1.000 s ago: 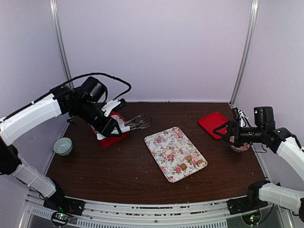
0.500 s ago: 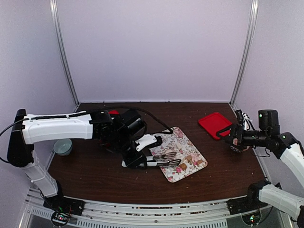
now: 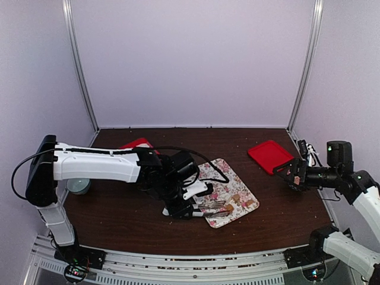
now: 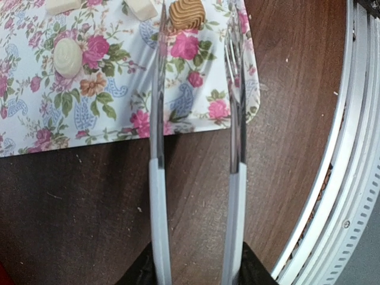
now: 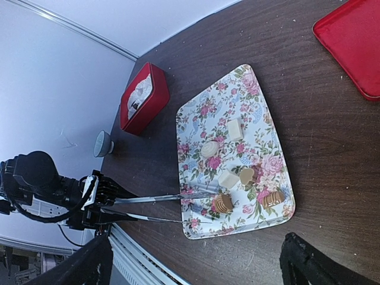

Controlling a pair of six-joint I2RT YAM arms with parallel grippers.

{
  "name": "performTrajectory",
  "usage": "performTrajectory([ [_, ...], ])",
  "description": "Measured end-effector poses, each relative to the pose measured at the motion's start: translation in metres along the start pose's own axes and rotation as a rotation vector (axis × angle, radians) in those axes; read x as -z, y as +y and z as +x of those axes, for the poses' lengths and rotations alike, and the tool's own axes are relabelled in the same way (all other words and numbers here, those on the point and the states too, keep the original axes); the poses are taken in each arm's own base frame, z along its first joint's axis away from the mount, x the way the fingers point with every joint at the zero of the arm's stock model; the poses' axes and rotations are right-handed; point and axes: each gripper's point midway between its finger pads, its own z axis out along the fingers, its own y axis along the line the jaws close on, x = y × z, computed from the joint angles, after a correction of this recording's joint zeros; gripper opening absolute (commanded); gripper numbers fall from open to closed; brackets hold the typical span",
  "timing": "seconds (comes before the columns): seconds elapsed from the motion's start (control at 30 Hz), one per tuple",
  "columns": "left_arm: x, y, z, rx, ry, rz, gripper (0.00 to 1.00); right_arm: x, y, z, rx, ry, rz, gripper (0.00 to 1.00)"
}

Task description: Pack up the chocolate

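At the left tool (image 3: 180, 209): clenched on the tongs (image 4: 156, 178), blades parted above the near edge of the tray (image 4: 89, 124). Ease forward to straddle the ridged tan chocolate (image 4: 186, 14), then squeeze gently and lift level. Skip the paler pieces (image 4: 67, 57) further in. Far right, by a red lid (image 3: 267, 155): right tool (image 3: 289, 174), fingers spread wide, holding nothing. Beyond: dark worktop (image 3: 130, 228), red box (image 5: 157, 101), pale walls.
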Motion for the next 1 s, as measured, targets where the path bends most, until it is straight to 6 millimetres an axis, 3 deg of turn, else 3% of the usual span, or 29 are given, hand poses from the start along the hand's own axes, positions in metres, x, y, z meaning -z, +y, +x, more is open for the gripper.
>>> performTrajectory([
  [0.23, -0.011, 0.004, -0.018, -0.018, -0.01, -0.011, 0.41, 0.003, -0.001, 0.004, -0.003, -0.006, 0.007, 1.0],
  [0.53, -0.022, 0.006, -0.027, -0.03, -0.006, -0.013, 0.4, 0.006, -0.001, 0.005, -0.002, -0.012, 0.013, 1.0],
  [1.0, -0.019, 0.01, -0.025, -0.022, -0.007, -0.028, 0.22, 0.005, -0.003, 0.006, -0.006, -0.012, 0.018, 1.0],
])
